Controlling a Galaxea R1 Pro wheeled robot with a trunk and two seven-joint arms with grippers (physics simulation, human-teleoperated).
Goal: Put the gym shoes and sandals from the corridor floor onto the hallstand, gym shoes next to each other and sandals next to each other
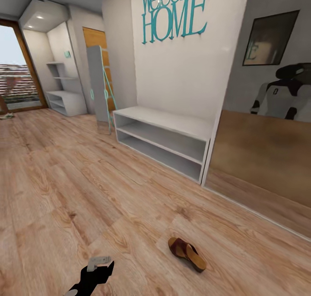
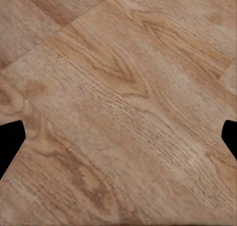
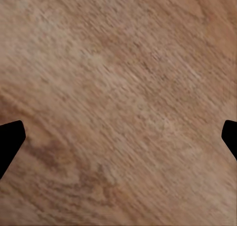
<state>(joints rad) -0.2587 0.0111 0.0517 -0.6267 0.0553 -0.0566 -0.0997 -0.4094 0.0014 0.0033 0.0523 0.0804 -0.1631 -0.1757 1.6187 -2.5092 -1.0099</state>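
Sandal (image 1: pixel 187 253) lying flat on the wood floor (image 1: pixel 65 192), loose and ungripped, well short of the shoe rack (image 1: pixel 164 140); long axis runs diagonally, which end is the toe unclear. Left gripper (image 2: pixel 118 137) and right gripper (image 3: pixel 118 137) both spread wide and empty over bare planks, presumably readied for pickup.

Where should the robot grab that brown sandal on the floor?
Probably across the sandal's strap end, coming straight down from above. It lies flat, sole down, on the corridor floor, so the raised strap gives the fingers more to pinch than the thin sole.
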